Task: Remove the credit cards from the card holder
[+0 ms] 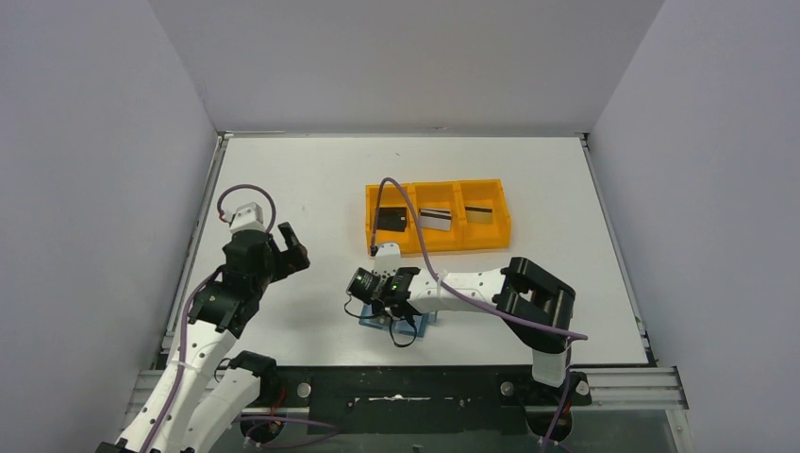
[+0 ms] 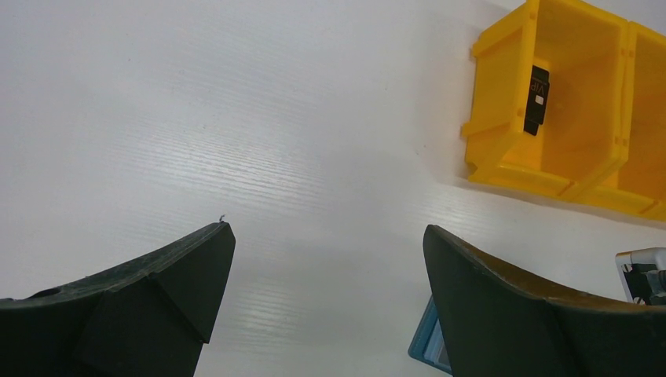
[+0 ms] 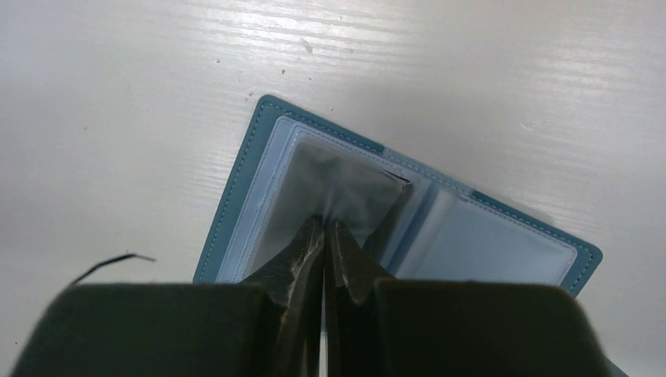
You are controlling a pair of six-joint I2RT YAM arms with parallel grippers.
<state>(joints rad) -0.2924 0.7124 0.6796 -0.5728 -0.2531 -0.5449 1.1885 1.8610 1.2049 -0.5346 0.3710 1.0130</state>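
Observation:
The teal card holder (image 3: 236, 192) lies open on the table with its light blue-grey pockets up. My right gripper (image 3: 324, 221) is shut, its tips pinching a clear grey pocket leaf (image 3: 338, 177) near the fold. Whether a card sits inside that leaf, I cannot tell. From above, the right gripper (image 1: 389, 304) hangs over the card holder (image 1: 418, 326). Three credit cards lie in the orange tray (image 1: 439, 243): a black one (image 1: 390, 220) and a silver-grey one and a gold one. My left gripper (image 2: 326, 229) is open and empty above bare table, to the left.
The left wrist view shows the orange tray (image 2: 503, 129) with the black card (image 2: 537, 98) at the upper right, and a corner of the card holder (image 2: 428, 342) behind the right finger. A purple cable (image 1: 415, 226) arcs over the tray's left compartment.

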